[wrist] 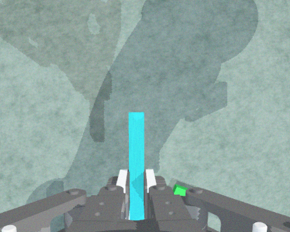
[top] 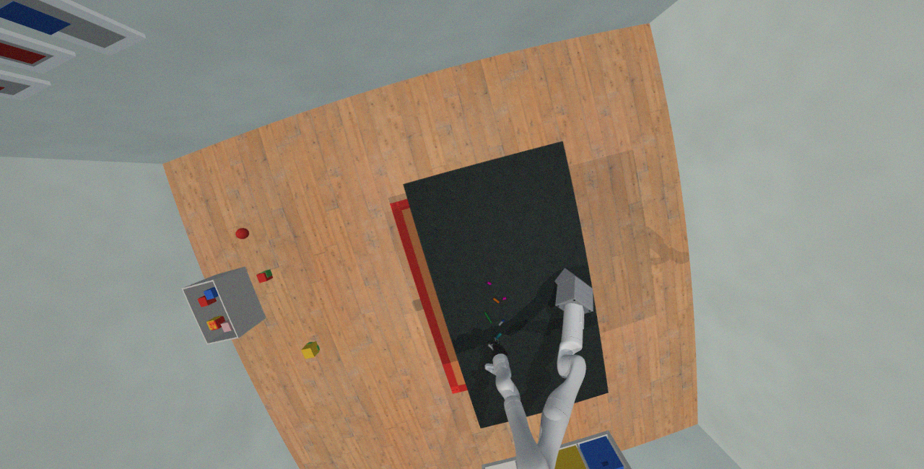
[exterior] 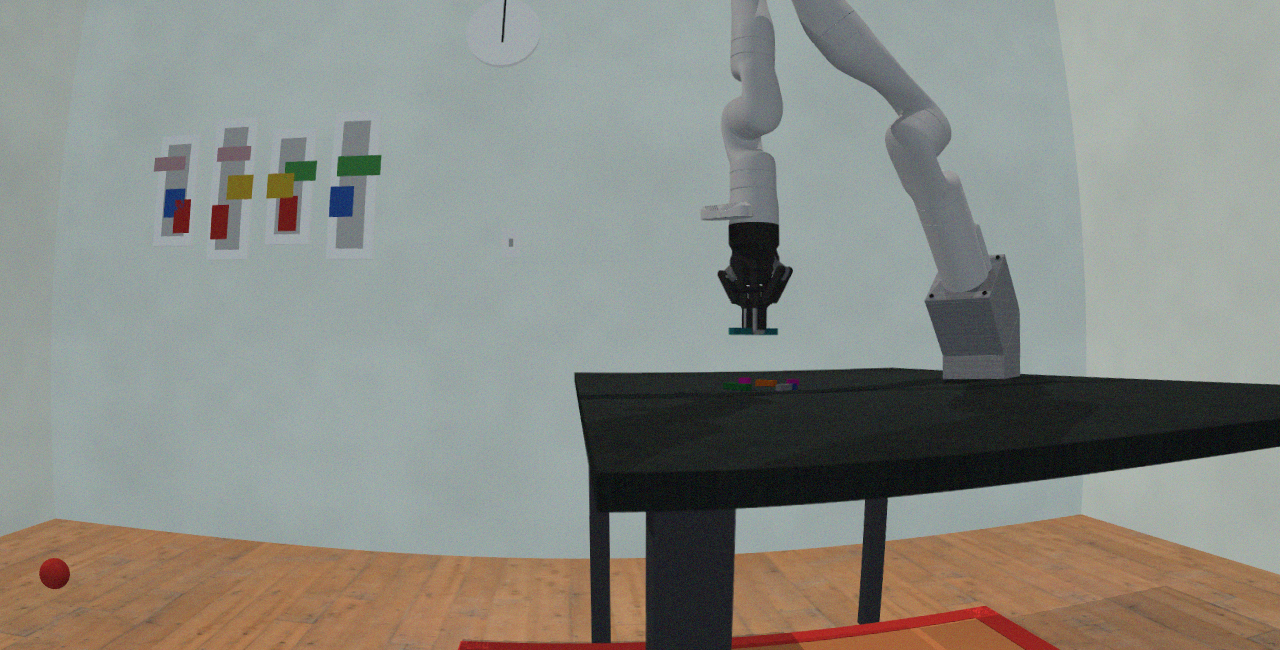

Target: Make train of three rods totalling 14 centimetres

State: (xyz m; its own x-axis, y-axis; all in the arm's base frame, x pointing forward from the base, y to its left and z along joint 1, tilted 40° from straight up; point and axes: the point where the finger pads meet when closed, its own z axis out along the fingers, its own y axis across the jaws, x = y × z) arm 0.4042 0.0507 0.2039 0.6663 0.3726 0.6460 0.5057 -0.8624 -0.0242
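My gripper (exterior: pixel 754 324) (wrist: pixel 136 182) is shut on the turquoise rod (top: pixel 498 336) (exterior: pixel 737 331) (wrist: pixel 136 138). It holds the rod level, well above the black table (top: pixel 504 208) (exterior: pixel 859 431). A green rod (top: pixel 488 317) (exterior: pixel 735 386) lies on the table; its end (wrist: pixel 180 190) shows beside the right finger linkage in the wrist view. A grey rod (top: pixel 500 323) (exterior: pixel 784 386) and a small blue rod (exterior: pixel 794 386) lie close together. An orange rod (top: pixel 496 301) (exterior: pixel 765 383) and two magenta rods (top: pixel 489 283) (top: pixel 504 299) lie apart farther along. No train of three shows.
The arm's grey base (top: pixel 573 291) (exterior: pixel 973 324) stands on the table near one long edge. The arm's shadow falls across the table. A red-framed mat (top: pixel 419 278) lies on the floor beside the table. A grey bin (top: pixel 242 301) with blocks stands far off on the floor.
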